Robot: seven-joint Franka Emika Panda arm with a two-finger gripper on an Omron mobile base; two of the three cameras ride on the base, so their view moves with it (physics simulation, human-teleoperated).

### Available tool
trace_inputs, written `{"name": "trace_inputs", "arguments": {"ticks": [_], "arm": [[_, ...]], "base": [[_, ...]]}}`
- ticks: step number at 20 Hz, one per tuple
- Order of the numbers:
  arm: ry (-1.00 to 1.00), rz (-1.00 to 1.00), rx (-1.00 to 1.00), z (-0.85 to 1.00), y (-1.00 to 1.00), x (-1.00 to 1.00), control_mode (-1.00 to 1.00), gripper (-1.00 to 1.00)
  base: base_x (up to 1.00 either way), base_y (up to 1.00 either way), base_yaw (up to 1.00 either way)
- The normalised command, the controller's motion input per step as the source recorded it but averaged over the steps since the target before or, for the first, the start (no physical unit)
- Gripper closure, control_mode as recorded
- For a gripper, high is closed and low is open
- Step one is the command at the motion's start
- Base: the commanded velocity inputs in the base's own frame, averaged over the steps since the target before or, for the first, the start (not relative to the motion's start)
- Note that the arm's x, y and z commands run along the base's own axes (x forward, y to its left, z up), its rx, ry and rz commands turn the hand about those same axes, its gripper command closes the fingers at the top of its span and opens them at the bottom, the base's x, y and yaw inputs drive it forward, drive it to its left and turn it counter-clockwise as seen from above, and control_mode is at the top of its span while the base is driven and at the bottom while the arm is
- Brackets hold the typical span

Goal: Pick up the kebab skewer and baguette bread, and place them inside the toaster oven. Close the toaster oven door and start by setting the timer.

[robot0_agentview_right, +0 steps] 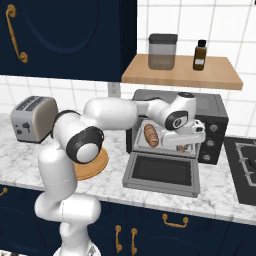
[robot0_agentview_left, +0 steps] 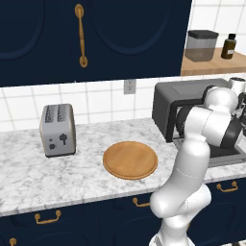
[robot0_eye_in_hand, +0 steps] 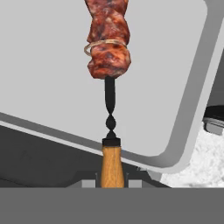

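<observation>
My end effector is clenched on the wooden handle of the kebab skewer, whose long axis points straight ahead of me into the toaster oven, beside the baguette bread already inside.

Silver toaster; wooden board; jar

We view the counter from behind the arm, left and right, both sharing the toaster oven. Our hand camera sits close above the oven tray.

Kebab skewer with wooden handle over pale grey oven tray
</observation>
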Motion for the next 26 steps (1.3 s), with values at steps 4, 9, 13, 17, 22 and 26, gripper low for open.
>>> {"name": "trace_inputs", "arguments": {"ticks": [4,9,13,17,22,26], "arm": [[-0.07,0.00,0.08,-0.30,0.00,0.01,-1.00,1.00],[-0.07,0.00,0.05,-0.18,0.00,0.25,-1.00,1.00],[-0.04,0.00,0.00,-0.01,0.00,0.27,-1.00,1.00],[-0.04,0.00,0.00,0.00,0.00,0.00,-1.00,1.00],[-0.06,0.00,-0.01,0.00,0.03,0.03,-1.00,1.00],[0.00,0.00,-0.04,0.00,0.25,0.34,-1.00,1.00]], "base": [[0.00,0.00,0.00],[0.00,0.00,0.00],[0.00,0.00,0.00],[0.00,0.00,0.00],[0.00,0.00,0.00],[0.00,0.00,0.00]]}}
